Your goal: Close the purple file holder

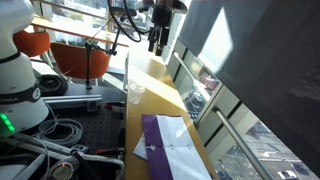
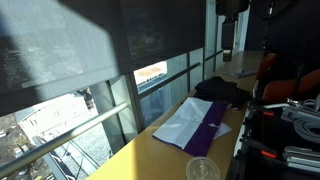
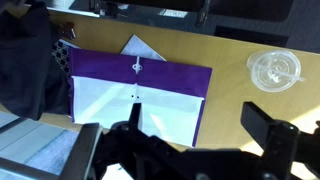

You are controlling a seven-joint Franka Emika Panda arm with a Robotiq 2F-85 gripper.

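Note:
The purple file holder point(image 3: 140, 73) lies flat and open on the wooden table, with white sheets point(image 3: 125, 108) showing inside it. It shows in both exterior views point(image 1: 160, 135) point(image 2: 208, 112). My gripper point(image 3: 195, 112) is open and empty. It hangs high above the table, over the holder's edge on the cup's side, touching nothing. It appears at the top of an exterior view point(image 1: 158, 38). In the other exterior view its body and fingers show at the top edge point(image 2: 232, 8).
A clear plastic cup point(image 3: 275, 70) point(image 1: 136, 95) point(image 2: 201, 168) stands on the table beside the holder. A dark cloth point(image 3: 25, 70) point(image 2: 222, 90) lies at the holder's other end. Windows run along the long table edge point(image 1: 215, 110). The robot base point(image 1: 20, 85) and cables are on the opposite side.

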